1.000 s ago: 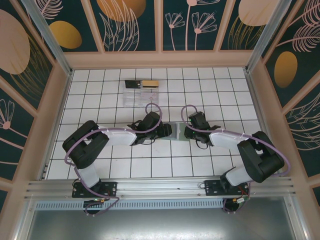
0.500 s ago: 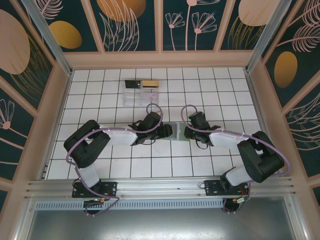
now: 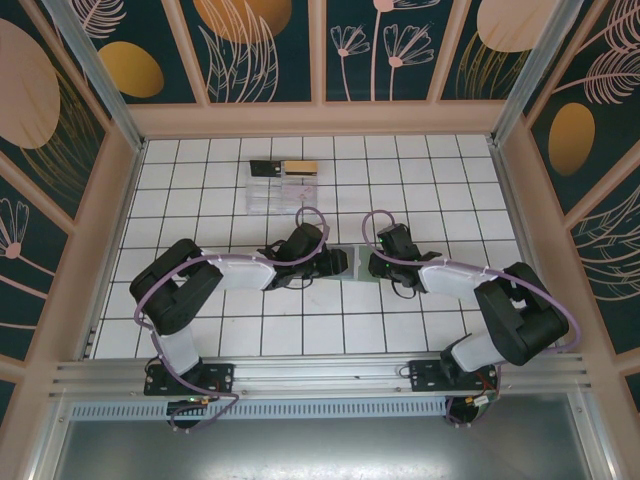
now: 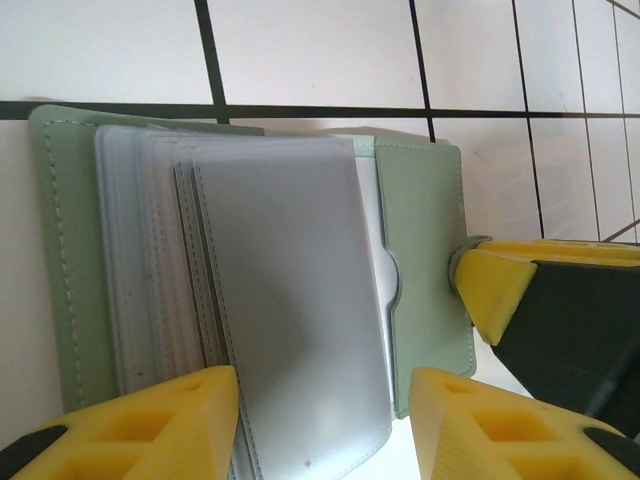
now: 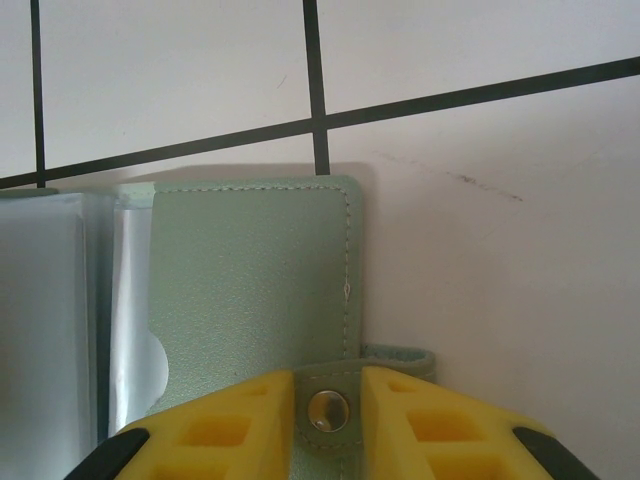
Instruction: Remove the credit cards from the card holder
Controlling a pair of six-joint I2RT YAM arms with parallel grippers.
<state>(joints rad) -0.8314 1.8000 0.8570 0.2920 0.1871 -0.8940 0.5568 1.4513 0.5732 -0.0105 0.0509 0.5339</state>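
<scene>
Left arm creeps slightly rightward over the last second, its elbow and looping purple cable (image 3: 306,212) drifting toward the centre, carrying the left gripper (image 3: 338,262) a shade further over the open card holder (image 3: 356,262); the shift is small

Top external camera: high above the near edge, looking down on the whole tabletop (image 3: 200,190). Both wrist cameras: close, sharing the card holder (image 4: 425,260) from opposite sides.
</scene>
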